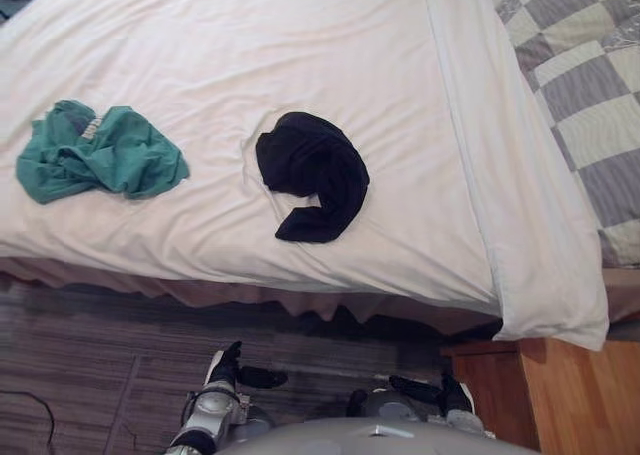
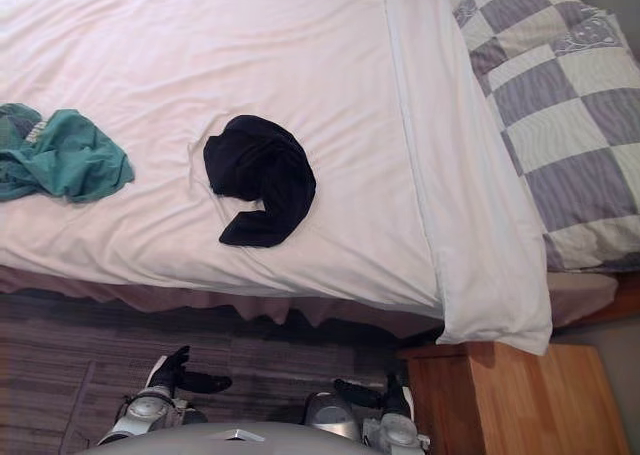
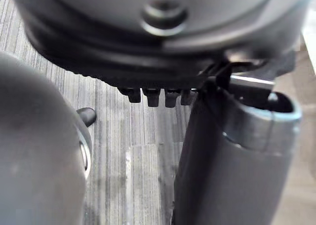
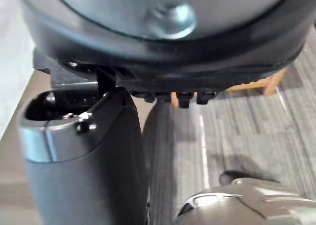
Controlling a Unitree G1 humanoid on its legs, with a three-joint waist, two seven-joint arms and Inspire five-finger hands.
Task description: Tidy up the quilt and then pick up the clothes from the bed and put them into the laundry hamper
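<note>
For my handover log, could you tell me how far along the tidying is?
Done: the white quilt looks smooth. In hand: nothing; left hand and right hand hang open above the floor. Remaining: green garment and black garment lie on the quilt.

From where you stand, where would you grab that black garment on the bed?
Probably the thick bunched mound of the black garment, coming down from above: it lies crumpled on the white quilt, and its thin curled tail offers less to pinch.
</note>
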